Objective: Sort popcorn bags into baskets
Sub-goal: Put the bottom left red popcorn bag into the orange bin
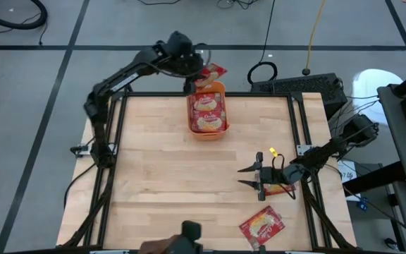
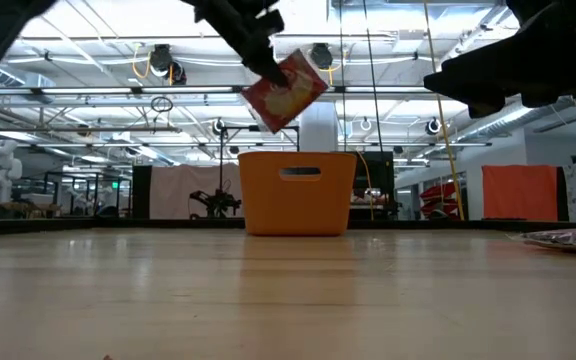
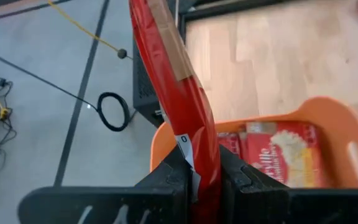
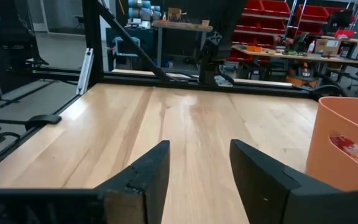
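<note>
Over the far edge of the wooden table (image 1: 154, 162), toward the left, the left gripper (image 1: 192, 83) hangs in the air just above the far end of the orange basket (image 1: 220, 131). Its fingers (image 3: 166, 177) are squeezed shut on one end of a red popcorn bag (image 1: 212, 73), and the bag sticks up and away from them, tilted. From the low camera the same bag (image 2: 284, 90) floats a little above the basket (image 2: 298, 192), not touching it. Inside the basket lie more popcorn bags (image 1: 207, 113) with their cream labels up; the left wrist camera shows them (image 3: 278, 152) lying flat on the bottom, beside the held bag (image 3: 176, 93). Farther right, near the right edge of the table, the right gripper (image 1: 248, 177) hangs well above the wood, well apart from the basket. Its fingers (image 4: 138, 174) are partly open, with a gap between them, and nothing is in that gap. A red bag (image 1: 279, 189) lies on the table under the right arm, behind the fingers, mostly hidden by the arm. One more red bag (image 1: 262, 226) lies flat near the front edge of the table on the right side, label up, apart from the gripper.
</note>
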### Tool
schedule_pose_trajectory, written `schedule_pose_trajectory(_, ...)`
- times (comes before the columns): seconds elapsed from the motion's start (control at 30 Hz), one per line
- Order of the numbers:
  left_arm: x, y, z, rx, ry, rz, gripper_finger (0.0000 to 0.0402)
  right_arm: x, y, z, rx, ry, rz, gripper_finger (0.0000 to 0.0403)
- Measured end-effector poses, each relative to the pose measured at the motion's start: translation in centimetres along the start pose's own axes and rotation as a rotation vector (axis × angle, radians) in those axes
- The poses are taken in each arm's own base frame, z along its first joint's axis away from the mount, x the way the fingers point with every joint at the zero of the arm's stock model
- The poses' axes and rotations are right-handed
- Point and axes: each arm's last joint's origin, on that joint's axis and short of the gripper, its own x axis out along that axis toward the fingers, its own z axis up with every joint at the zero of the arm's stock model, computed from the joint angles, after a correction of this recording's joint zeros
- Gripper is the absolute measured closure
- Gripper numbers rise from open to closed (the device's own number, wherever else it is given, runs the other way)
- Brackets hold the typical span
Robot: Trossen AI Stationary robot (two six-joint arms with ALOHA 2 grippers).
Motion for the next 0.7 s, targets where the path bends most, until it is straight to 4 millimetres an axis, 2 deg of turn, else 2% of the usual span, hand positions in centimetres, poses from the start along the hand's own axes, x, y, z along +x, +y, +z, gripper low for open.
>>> schedule_pose_trajectory(0.2, 2.5, 1.0, 0.2, 0.093, 0.067, -0.046, 0.0366, 0.0, 0.0, 0.0, -0.007, 0.003, 0.0, 0.0243)
schedule_pose_trajectory(0.7, 5.0, 1.0, -1.6, 0.214, 0.218, -0.124, 0.0366, 0.0, 0.0, -0.2, -0.017, 0.023, -0.003, 0.0243)
